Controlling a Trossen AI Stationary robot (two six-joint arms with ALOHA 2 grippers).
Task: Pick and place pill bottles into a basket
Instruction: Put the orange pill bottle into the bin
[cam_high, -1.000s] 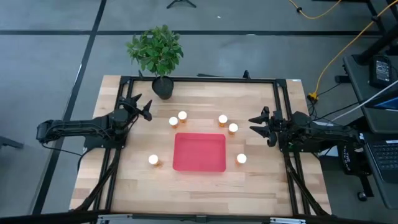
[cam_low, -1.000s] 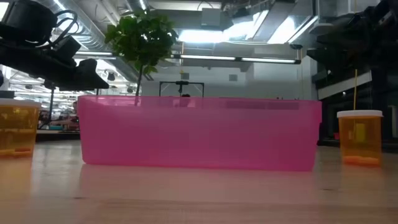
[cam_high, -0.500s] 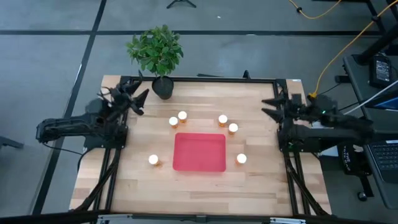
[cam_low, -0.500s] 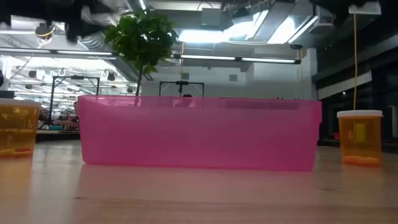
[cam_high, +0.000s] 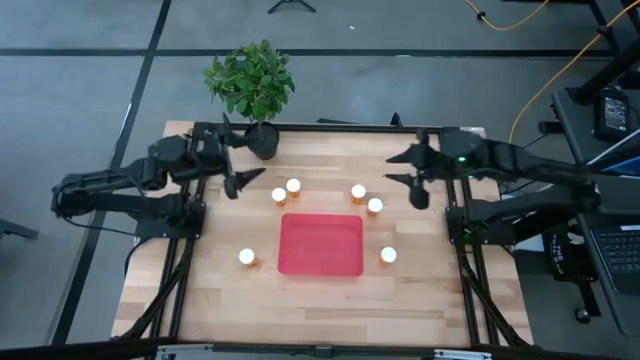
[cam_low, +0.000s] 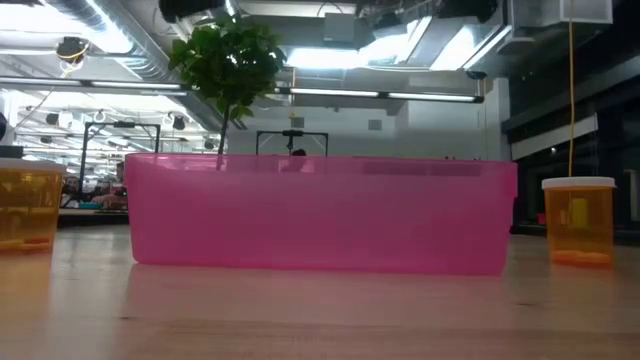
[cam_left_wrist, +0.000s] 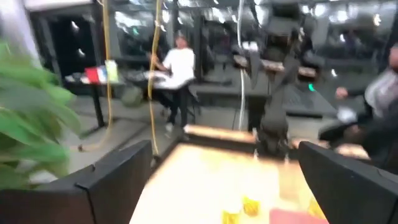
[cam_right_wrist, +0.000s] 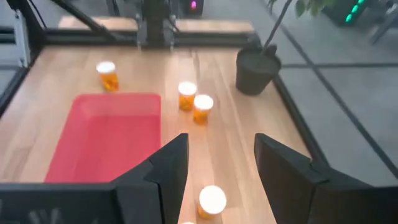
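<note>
Six amber pill bottles with white caps stand upright on the wooden table around the red tray (cam_high: 320, 244): two on its far left (cam_high: 279, 195) (cam_high: 293, 186), two on its far right (cam_high: 358, 191) (cam_high: 375, 206), one at its left (cam_high: 246, 257) and one at its right (cam_high: 388, 255). My left gripper (cam_high: 232, 158) is open and empty, raised over the far left of the table. My right gripper (cam_high: 405, 172) is open and empty, raised over the far right. In the right wrist view its fingers (cam_right_wrist: 217, 165) stand above one bottle (cam_right_wrist: 211, 202).
A black pot (cam_high: 262, 140) with a green plant stands at the table's far edge, close to my left gripper. A black frame (cam_high: 330, 127) runs round the table. People show in the room beyond (cam_left_wrist: 177, 68).
Both grippers have risen from near the table's side edges, the left one out of the low view's top, the right one to its top edge. They first went toward the far edge, then swung in toward the table's middle. The bottles and the tray have stayed where they were.
</note>
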